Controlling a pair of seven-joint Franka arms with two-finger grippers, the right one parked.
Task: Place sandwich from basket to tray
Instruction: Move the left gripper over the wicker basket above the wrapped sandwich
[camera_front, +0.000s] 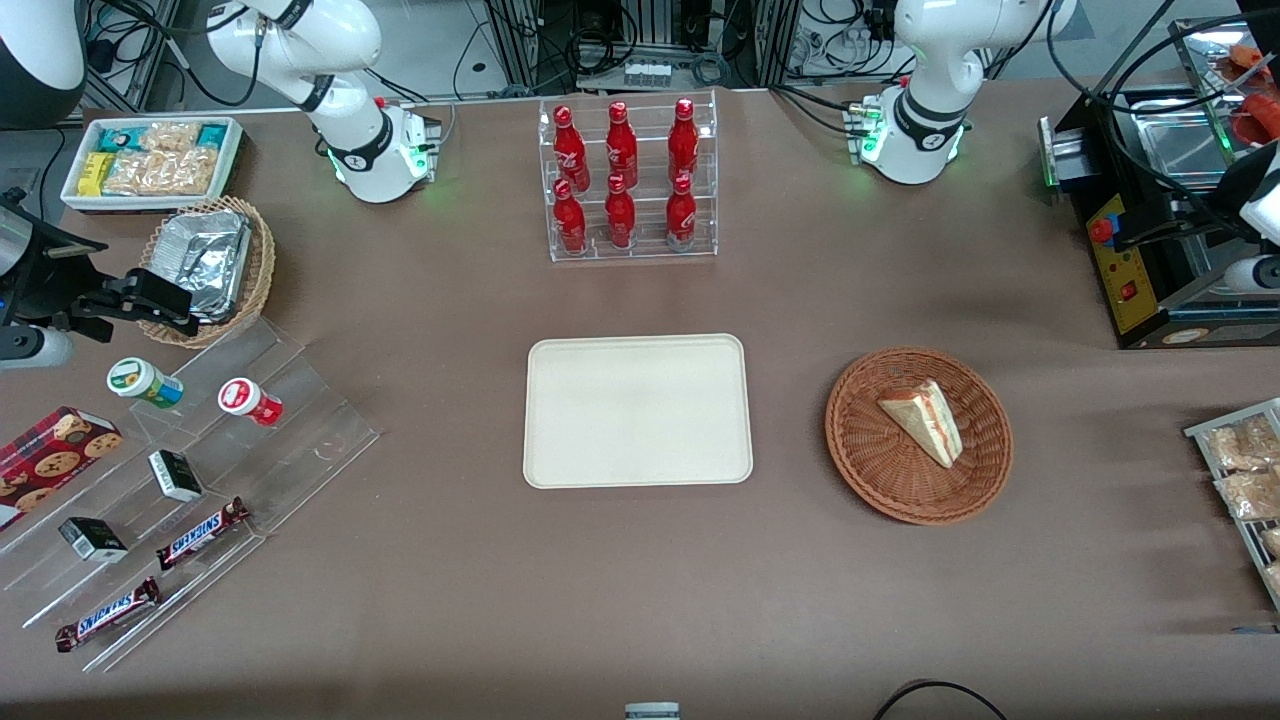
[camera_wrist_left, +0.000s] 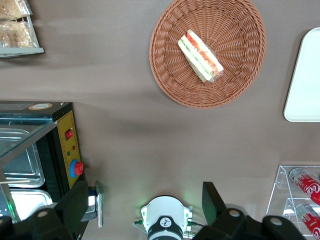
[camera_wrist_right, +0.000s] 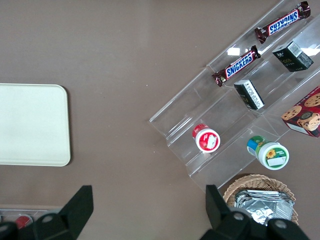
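The sandwich (camera_front: 925, 420) is a pale wedge with red, orange and green layers. It lies in the round reddish-brown wicker basket (camera_front: 880, 470), toward the working arm's end of the table. The cream-white tray (camera_front: 637, 410) lies flat beside the basket, mid-table, with nothing on it. In the left wrist view the gripper (camera_wrist_left: 145, 205) is open and empty, its fingers (camera_wrist_left: 214, 199) wide apart. It hangs high over bare table, farther from the front camera than the basket (camera_wrist_left: 235, 30) and sandwich (camera_wrist_left: 201, 56). The tray's edge (camera_wrist_left: 306, 80) also shows there.
A black machine (camera_front: 1150, 250) stands at the working arm's end, close to the gripper. A rack of snack packets (camera_front: 1240, 470) lies nearer the camera. A clear rack of red bottles (camera_front: 627, 180) stands farther back than the tray. Acrylic steps with snacks (camera_front: 180, 480) and a foil basket (camera_front: 205, 265) lie toward the parked arm's end.
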